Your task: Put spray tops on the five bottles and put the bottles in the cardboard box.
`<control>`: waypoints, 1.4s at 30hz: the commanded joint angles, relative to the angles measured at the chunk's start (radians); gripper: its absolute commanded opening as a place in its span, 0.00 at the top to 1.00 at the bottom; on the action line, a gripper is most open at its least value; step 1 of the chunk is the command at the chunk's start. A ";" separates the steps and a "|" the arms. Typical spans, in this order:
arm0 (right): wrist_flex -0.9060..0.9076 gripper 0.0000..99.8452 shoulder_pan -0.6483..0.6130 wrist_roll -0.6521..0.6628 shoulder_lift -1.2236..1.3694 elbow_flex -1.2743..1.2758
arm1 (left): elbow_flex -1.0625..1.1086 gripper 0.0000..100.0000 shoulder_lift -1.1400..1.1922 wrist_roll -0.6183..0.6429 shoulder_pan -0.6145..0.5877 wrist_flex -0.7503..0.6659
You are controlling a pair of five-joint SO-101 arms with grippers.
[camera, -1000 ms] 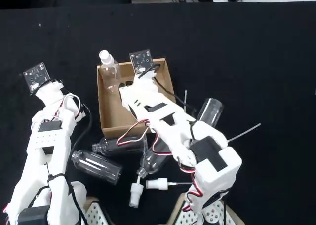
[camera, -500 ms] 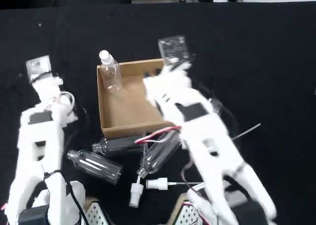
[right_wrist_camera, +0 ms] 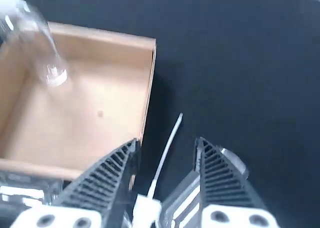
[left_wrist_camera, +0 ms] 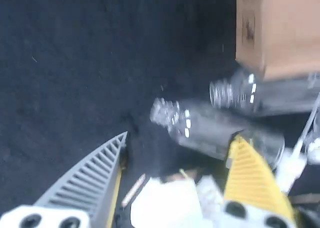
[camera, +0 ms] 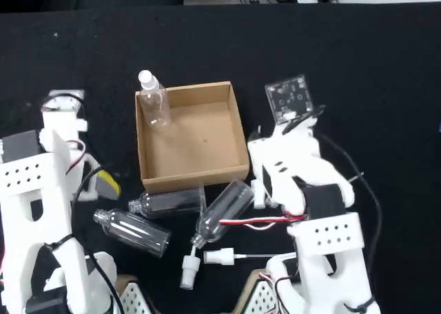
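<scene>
Swung clear of the box [camera: 238, 131], the right pincer [right_wrist_camera: 166, 143] gapes over a spray top [right_wrist_camera: 146, 206] beside it. One capped bottle [camera: 155, 104] stands in the box's far corner. The left pincer [left_wrist_camera: 180, 138], likewise spread, hangs above an uncapped bottle [left_wrist_camera: 200, 128] on the desk [camera: 344, 66], probably to pair them.

The cardboard box [camera: 193, 175] is open from above; one bottle [camera: 153, 102] stands in its far-left corner. Just near of it, three lying bottles [camera: 134, 231] and two spray tops [camera: 219, 257] crowd the desk [camera: 372, 73].
</scene>
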 commanded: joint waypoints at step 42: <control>-0.054 0.84 0.015 0.002 -0.028 0.137 | 0.139 0.69 -0.026 0.066 -0.044 -0.166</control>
